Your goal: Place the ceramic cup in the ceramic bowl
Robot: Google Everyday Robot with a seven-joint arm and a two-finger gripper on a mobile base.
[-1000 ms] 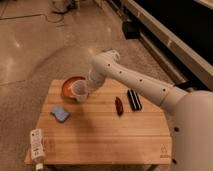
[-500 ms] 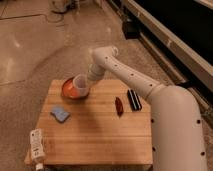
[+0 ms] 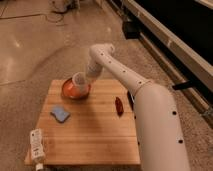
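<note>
The ceramic bowl (image 3: 70, 90), orange-red inside, sits at the back left of the wooden table (image 3: 95, 135). The white ceramic cup (image 3: 79, 80) is tilted over the bowl's right side, at the end of my white arm. My gripper (image 3: 86, 80) is at the cup, just above the bowl's right rim, and is opening. The arm reaches in from the right front and bends above the table's back edge.
A blue sponge (image 3: 60, 114) lies left of the middle. A white bottle with a printed label (image 3: 36, 147) lies at the front left corner. A small red object (image 3: 119, 106) and a dark object beside it lie at the right, by my arm.
The arm has carried the cup back, from the bowl's front right rim to over its right side, and the cup is tilted.
</note>
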